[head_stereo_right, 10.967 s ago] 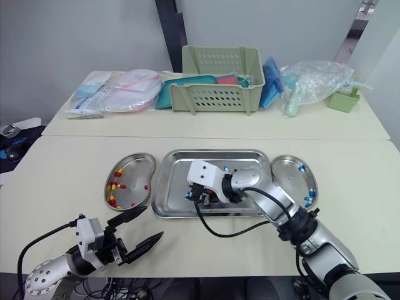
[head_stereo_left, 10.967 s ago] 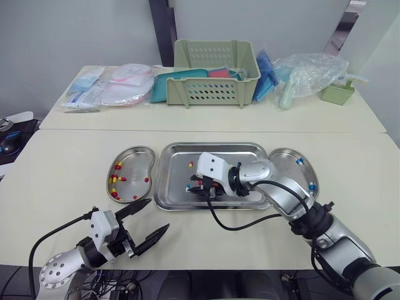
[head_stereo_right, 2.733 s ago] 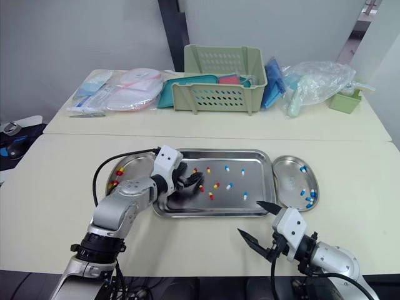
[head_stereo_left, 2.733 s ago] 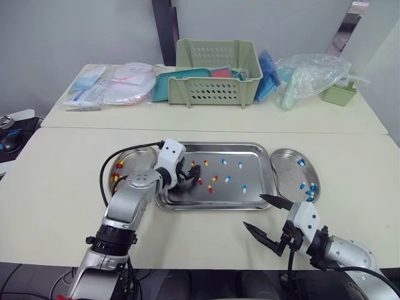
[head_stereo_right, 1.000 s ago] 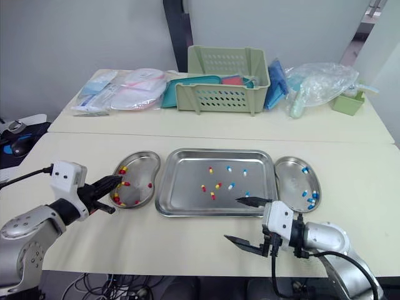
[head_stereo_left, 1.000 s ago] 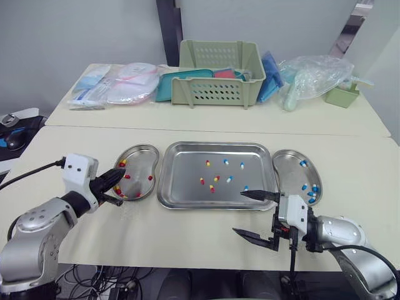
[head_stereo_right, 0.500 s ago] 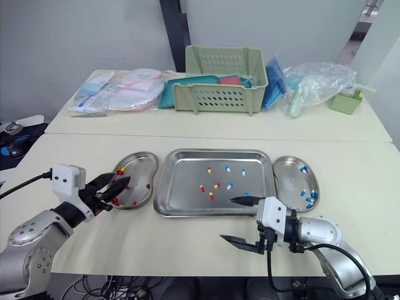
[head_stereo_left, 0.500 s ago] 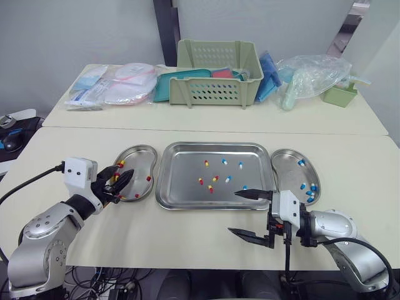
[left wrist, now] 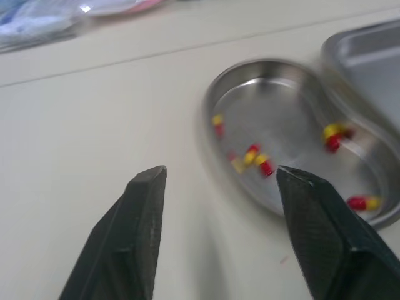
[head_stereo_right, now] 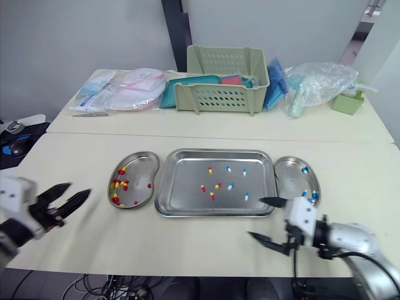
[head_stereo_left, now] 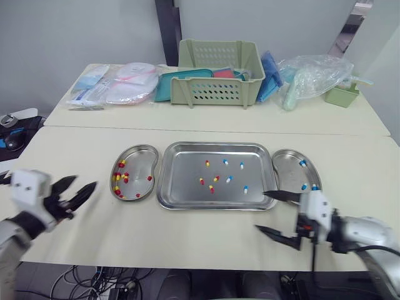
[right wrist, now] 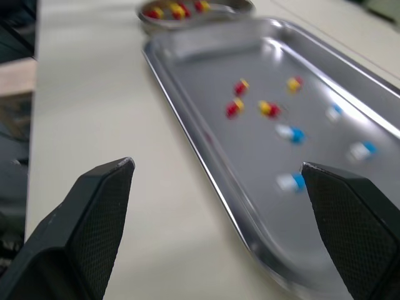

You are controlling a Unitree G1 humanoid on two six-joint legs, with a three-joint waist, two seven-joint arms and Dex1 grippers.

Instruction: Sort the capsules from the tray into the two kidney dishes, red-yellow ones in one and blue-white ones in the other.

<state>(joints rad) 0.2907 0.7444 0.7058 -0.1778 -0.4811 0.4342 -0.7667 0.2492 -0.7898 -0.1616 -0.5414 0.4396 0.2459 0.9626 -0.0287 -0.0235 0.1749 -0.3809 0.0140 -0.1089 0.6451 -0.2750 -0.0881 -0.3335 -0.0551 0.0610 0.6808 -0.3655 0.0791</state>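
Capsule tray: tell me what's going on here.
The robot is mid-sort. The left gripper and right gripper are open and empty, outside the tray, over the table. The left kidney dish holds red-yellow capsules, the right kidney dish blue-white capsules; several of both colours lie unsorted in the tray.

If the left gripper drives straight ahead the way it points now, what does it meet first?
Most likely the near rim of the kidney dish with the red-yellow capsules, just ahead of the open jaws of the left gripper across bare table. Its height is unclear, so it might pass over the rim.
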